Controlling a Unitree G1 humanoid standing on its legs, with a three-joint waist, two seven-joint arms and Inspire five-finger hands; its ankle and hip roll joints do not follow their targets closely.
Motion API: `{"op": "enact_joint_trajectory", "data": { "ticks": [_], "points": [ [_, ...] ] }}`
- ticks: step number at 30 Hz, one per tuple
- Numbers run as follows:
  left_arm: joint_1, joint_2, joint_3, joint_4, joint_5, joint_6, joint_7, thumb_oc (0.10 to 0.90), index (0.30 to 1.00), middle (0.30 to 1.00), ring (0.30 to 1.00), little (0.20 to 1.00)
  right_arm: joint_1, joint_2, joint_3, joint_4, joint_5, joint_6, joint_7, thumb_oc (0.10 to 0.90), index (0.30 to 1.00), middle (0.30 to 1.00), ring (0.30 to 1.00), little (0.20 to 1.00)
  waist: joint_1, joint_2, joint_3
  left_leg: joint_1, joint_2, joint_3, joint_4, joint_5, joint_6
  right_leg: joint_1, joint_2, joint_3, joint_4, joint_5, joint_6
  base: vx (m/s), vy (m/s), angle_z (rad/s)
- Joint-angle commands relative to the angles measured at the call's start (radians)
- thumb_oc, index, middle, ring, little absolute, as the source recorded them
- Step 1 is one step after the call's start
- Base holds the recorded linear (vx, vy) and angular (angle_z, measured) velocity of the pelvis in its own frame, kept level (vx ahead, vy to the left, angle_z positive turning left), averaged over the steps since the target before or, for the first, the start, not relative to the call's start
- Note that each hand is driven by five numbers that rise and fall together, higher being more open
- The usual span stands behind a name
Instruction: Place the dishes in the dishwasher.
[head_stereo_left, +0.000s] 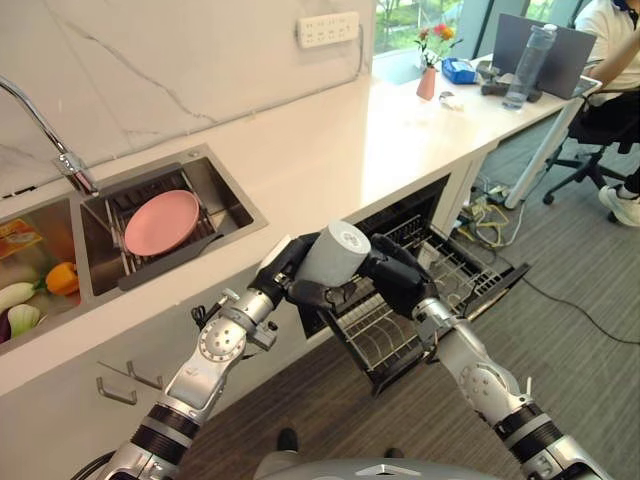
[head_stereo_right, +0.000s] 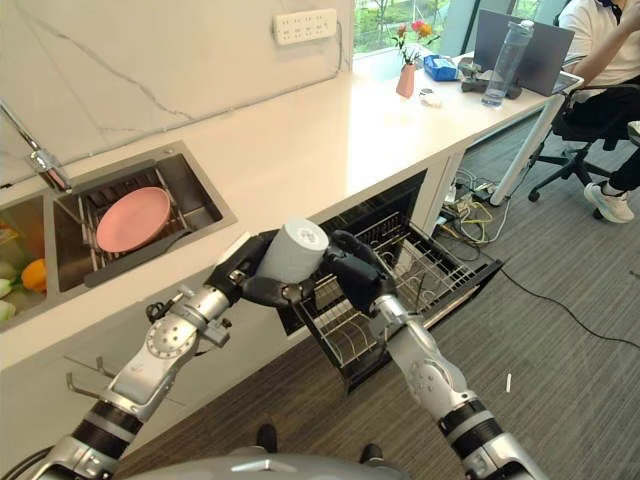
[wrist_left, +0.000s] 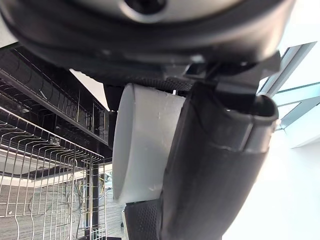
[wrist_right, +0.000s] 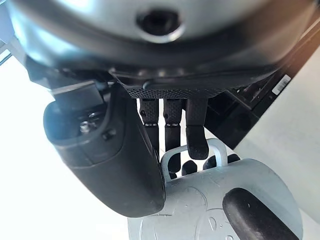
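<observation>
A grey mug (head_stereo_left: 333, 255) hangs tilted in the air in front of the counter edge, above the pulled-out dishwasher rack (head_stereo_left: 455, 268). My left hand (head_stereo_left: 283, 272) is curled round the mug's body from the left; its thumb lies across the mug (wrist_left: 140, 145) in the left wrist view. From the right, my right hand (head_stereo_left: 402, 282) grips the mug too, its fingers (wrist_right: 196, 130) hooked at the mug's handle (wrist_right: 212, 150). A pink plate (head_stereo_left: 161, 221) lies on the wire rack in the sink (head_stereo_left: 238, 200).
Vegetables (head_stereo_left: 40, 290) fill the left basin below the tap (head_stereo_left: 45, 130). At the counter's far end stand a flower vase (head_stereo_left: 428, 78), a bottle (head_stereo_left: 527, 62) and a laptop (head_stereo_left: 560, 50). A person sits on a chair (head_stereo_left: 610, 110) at the right. Cables (head_stereo_left: 485, 215) lie on the floor.
</observation>
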Motion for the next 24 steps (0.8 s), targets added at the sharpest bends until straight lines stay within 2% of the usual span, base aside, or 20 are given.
{"op": "enact_joint_trajectory", "data": {
  "ticks": [1, 4, 5, 6, 9, 10, 13, 14, 15, 17, 24],
  "points": [
    [-0.061, 0.017, -0.08, -0.023, 0.008, -0.029, -0.014, 0.4, 0.3, 0.3, 0.3, 0.3, -0.09, 0.148, 0.03, -0.36, 0.008, -0.039, 0.177, 0.4, 0.3, 0.3, 0.3, 0.3, -0.004, -0.026, -0.039, 0.035, -0.055, -0.003, 0.011, -0.094, 0.017, -0.004, -0.073, -0.034, 0.017, -0.066, 0.092, 0.03, 0.031, 0.0],
    [-0.043, 0.03, -0.064, -0.041, 0.0, -0.029, -0.024, 0.4, 0.3, 0.3, 0.3, 0.3, -0.079, 0.13, 0.025, -0.361, -0.012, -0.03, 0.178, 0.4, 0.3, 0.3, 0.3, 0.3, -0.003, -0.029, -0.041, 0.038, -0.055, -0.002, 0.011, -0.096, 0.019, -0.002, -0.073, -0.032, 0.017, -0.067, 0.093, 0.0, 0.0, 0.0],
    [-0.033, 0.034, -0.057, -0.05, -0.003, -0.028, -0.029, 0.4, 0.3, 0.3, 0.3, 0.3, -0.07, 0.12, 0.019, -0.362, -0.024, -0.024, 0.179, 0.58, 0.571, 0.571, 0.571, 0.571, -0.002, -0.03, -0.042, 0.04, -0.055, -0.002, 0.011, -0.097, 0.019, -0.001, -0.074, -0.033, 0.017, -0.067, 0.093, 0.0, 0.0, 0.0],
    [-0.027, 0.038, -0.05, -0.058, -0.006, -0.028, -0.034, 0.4, 0.3, 0.3, 0.3, 0.3, -0.065, 0.109, 0.015, -0.361, -0.039, -0.018, 0.182, 0.8, 0.9, 0.9, 0.9, 0.9, -0.001, -0.032, -0.042, 0.04, -0.055, -0.003, 0.011, -0.097, 0.019, -0.001, -0.074, -0.033, 0.017, -0.067, 0.093, 0.0, 0.0, 0.0],
    [-0.018, 0.043, -0.038, -0.042, -0.011, -0.028, -0.04, 0.4, 0.3, 0.3, 0.3, 0.3, -0.048, 0.058, -0.013, -0.37, -0.133, -0.003, 0.173, 0.8, 0.9, 0.9, 0.9, 0.9, -0.004, -0.038, -0.042, 0.043, -0.054, -0.001, 0.011, -0.099, 0.019, 0.001, -0.074, -0.032, 0.017, -0.067, 0.094, 0.0, 0.0, 0.0],
    [-0.041, 0.039, -0.049, -0.043, -0.003, -0.02, -0.035, 0.4, 0.3, 0.3, 0.3, 0.3, -0.041, 0.037, -0.034, -0.365, -0.208, -0.012, 0.147, 0.8, 0.9, 0.9, 0.9, 0.9, -0.013, -0.04, -0.045, 0.046, -0.053, 0.003, 0.011, -0.102, 0.02, 0.001, -0.073, -0.028, 0.017, -0.068, 0.094, 0.0, 0.0, 0.0],
    [-0.07, 0.034, -0.058, -0.043, 0.011, -0.018, -0.02, 0.4, 0.3, 0.3, 0.3, 0.3, -0.048, 0.034, -0.04, -0.353, -0.275, -0.016, 0.117, 0.8, 0.9, 0.9, 0.9, 0.9, -0.017, -0.038, -0.045, 0.052, -0.053, 0.006, 0.011, -0.106, 0.021, 0.005, -0.072, -0.023, 0.017, -0.071, 0.094, 0.01, 0.003, -0.01],
    [-0.146, -0.014, -0.125, -0.054, 0.028, -0.003, 0.001, 0.4, 0.3, 0.3, 0.3, 0.3, -0.061, 0.039, -0.025, -0.342, -0.306, -0.02, 0.099, 0.8, 0.9, 0.9, 0.9, 0.9, -0.027, -0.037, -0.044, 0.06, -0.05, 0.009, 0.011, -0.114, 0.021, 0.01, -0.07, -0.019, 0.017, -0.075, 0.094, 0.03, 0.006, -0.03],
    [-0.188, -0.032, -0.146, -0.03, 0.069, -0.006, 0.019, 0.4, 0.3, 0.3, 0.3, 0.3, -0.075, 0.04, -0.023, -0.324, -0.332, -0.022, 0.084, 0.8, 0.9, 0.9, 0.9, 0.9, -0.033, -0.041, -0.045, 0.057, -0.051, 0.011, 0.011, -0.109, 0.023, 0.004, -0.071, -0.014, 0.017, -0.071, 0.094, 0.0, 0.0, 0.0],
    [-0.235, -0.032, -0.167, 0.031, 0.159, -0.019, 0.042, 0.4, 0.3, 0.3, 0.3, 0.3, -0.099, 0.03, -0.019, -0.309, -0.349, -0.013, 0.068, 0.8, 0.9, 0.9, 0.9, 0.9, -0.041, -0.044, -0.042, 0.063, -0.05, 0.014, 0.011, -0.112, 0.023, 0.006, -0.07, -0.009, 0.017, -0.072, 0.093, 0.01, 0.005, -0.02],
    [-0.334, -0.012, -0.229, -0.013, 0.305, -0.038, 0.048, 0.4, 0.3, 0.3, 0.3, 0.3, -0.106, 0.001, -0.064, -0.333, -0.352, -0.042, 0.04, 0.8, 0.9, 0.9, 0.9, 0.9, -0.053, -0.046, -0.042, 0.071, -0.047, 0.02, 0.011, -0.117, 0.022, 0.011, -0.071, -0.002, 0.017, -0.074, 0.095, 0.02, 0.003, -0.05]
  ]
}}
